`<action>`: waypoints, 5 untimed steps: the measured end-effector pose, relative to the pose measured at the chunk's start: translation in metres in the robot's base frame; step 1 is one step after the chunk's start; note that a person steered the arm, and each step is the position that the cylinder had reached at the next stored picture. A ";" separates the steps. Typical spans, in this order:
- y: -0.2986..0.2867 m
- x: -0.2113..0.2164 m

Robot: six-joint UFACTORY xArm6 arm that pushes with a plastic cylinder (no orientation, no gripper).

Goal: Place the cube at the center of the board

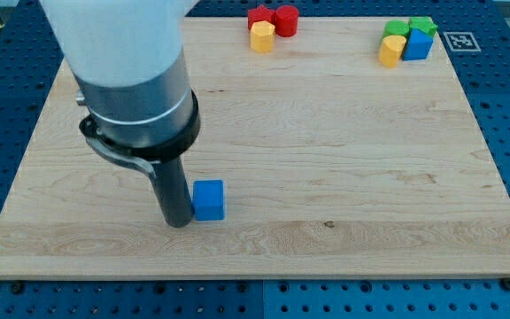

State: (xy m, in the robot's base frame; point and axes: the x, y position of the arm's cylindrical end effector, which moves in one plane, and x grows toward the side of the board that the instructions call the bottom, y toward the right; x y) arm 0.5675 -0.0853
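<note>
A blue cube (208,200) sits on the wooden board (343,133), toward the view's lower left of the board's middle. My tip (178,221) rests on the board right at the cube's left side, touching or almost touching it. The dark rod rises from there into the grey and white arm body that fills the view's upper left.
At the view's top centre stand a red star-like block (258,15), a red cylinder (287,19) and a yellow block (262,37). At the top right cluster a green block (397,29), a green star block (424,25), a yellow block (391,50) and a blue block (417,45). A marker tag (458,40) lies beside them.
</note>
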 end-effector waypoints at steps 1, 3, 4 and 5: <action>0.061 0.000; 0.085 -0.064; 0.056 -0.081; 0.000 -0.082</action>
